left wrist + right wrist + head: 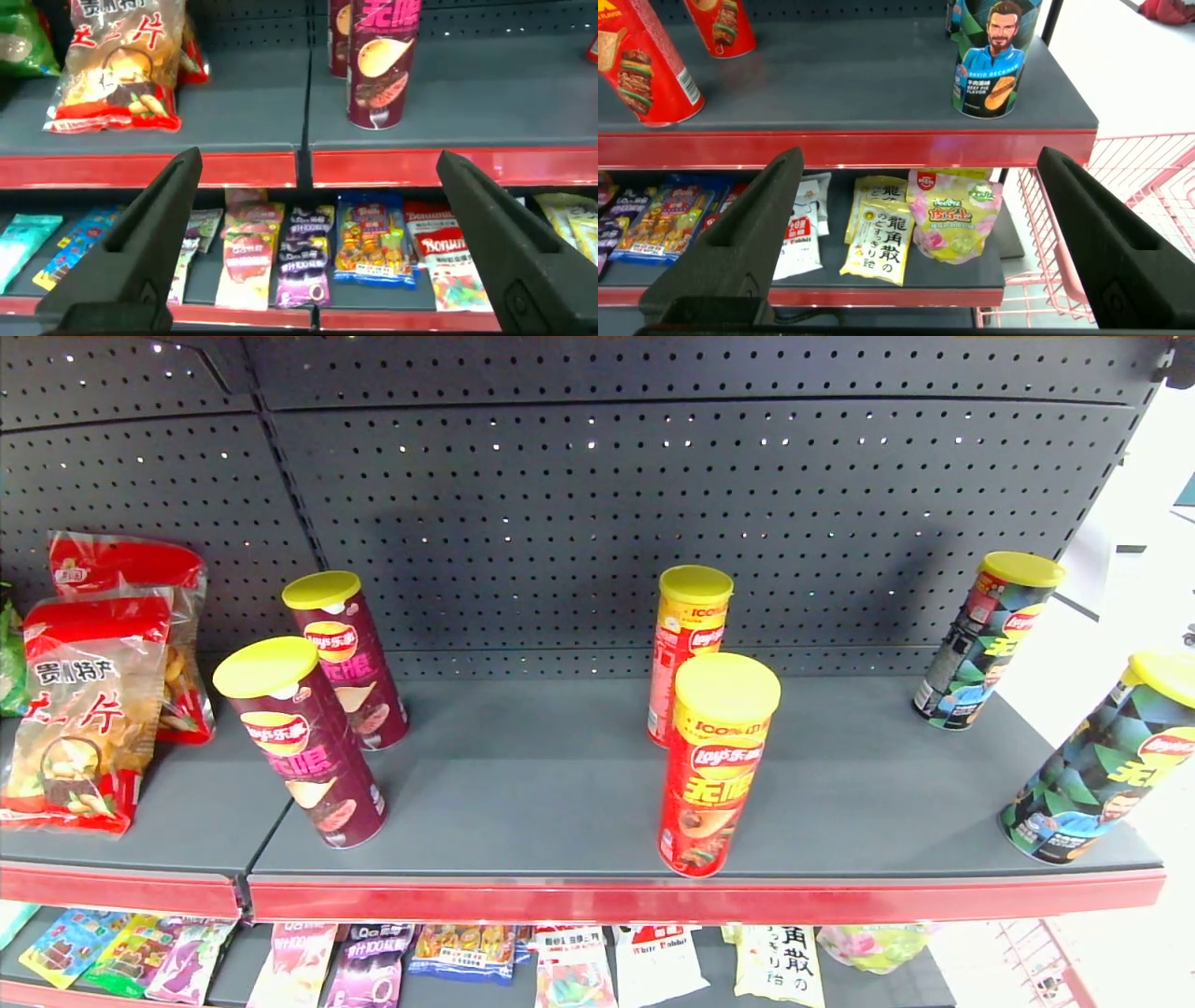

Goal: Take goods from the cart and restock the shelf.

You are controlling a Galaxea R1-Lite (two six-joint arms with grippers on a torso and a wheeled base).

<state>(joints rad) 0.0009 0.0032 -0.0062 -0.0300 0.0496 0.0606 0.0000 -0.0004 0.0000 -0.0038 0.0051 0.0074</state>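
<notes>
Left pincer (318,159) spread, empty, before the shelf (560,775) front edge, right pincer (920,154) spread too, maroon can (303,747) left, red can (714,765) mid-front, teal can (1092,765) at right front corner

Maroon can (313,775), red can (709,793), teal-patterned can (1092,784) w/ yellow lids (727,687).

The grey shelf (560,775) with its red front edge carries three pairs of upright chip cans, each pair set one behind the other: maroon cans (303,747) toward the left, red-and-yellow cans (714,775) in the middle, and dark patterned cans (1092,775) at the right end. On the adjoining board to the left stand red snack bags (84,709). The lower shelf (952,273) holds a row of flat packets (467,957).
</notes>
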